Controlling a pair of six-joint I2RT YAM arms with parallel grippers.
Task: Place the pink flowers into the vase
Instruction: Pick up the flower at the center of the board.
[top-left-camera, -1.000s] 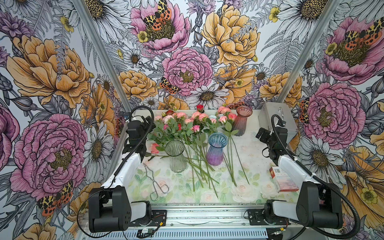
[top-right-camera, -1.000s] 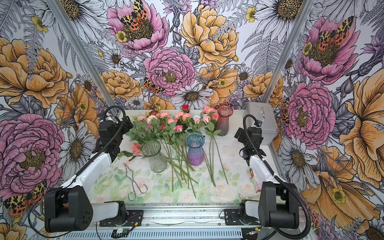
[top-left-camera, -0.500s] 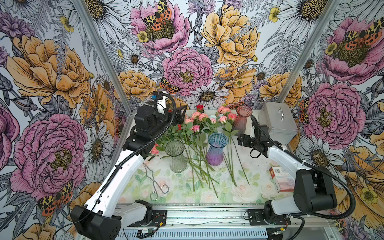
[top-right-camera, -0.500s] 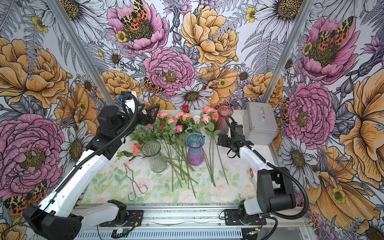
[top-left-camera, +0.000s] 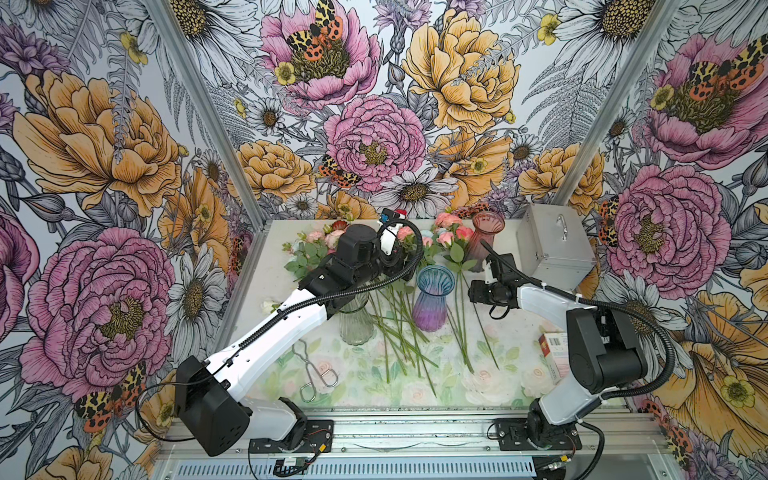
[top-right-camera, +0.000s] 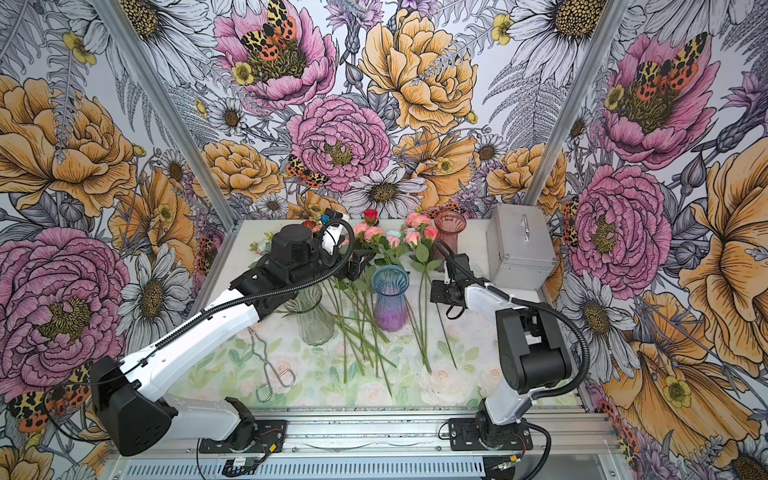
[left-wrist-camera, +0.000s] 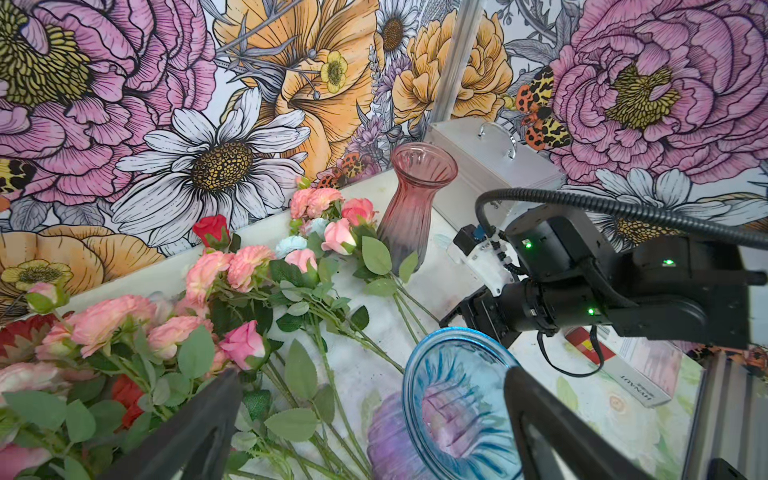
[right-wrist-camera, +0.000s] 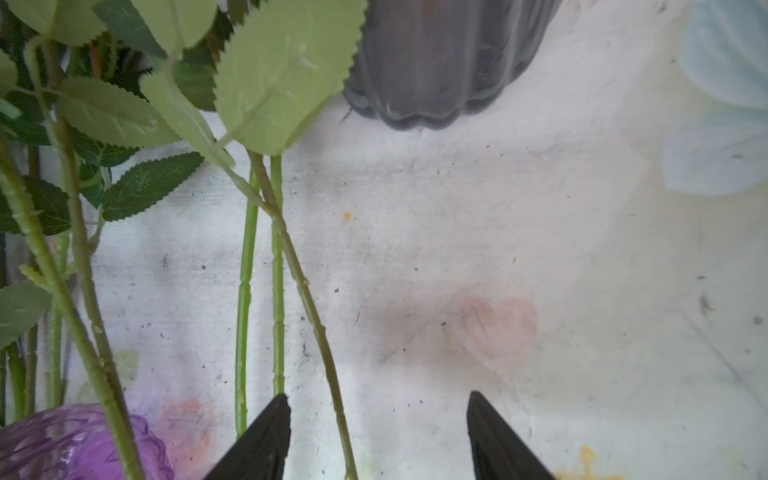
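In right wrist view, claw straddles stem

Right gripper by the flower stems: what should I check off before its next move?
1. Right gripper open: ok, jaws apart.
2. One stem between its fingers: ok, not clamped.
3. That stem belongs to one of the pink flowers: cannot tell.
4. Room from neighbouring stems: not ok, two lie right beside one finger.
5. Blue vase upright and empty: ok.
6. Left gripper open, holding nothing: ok.
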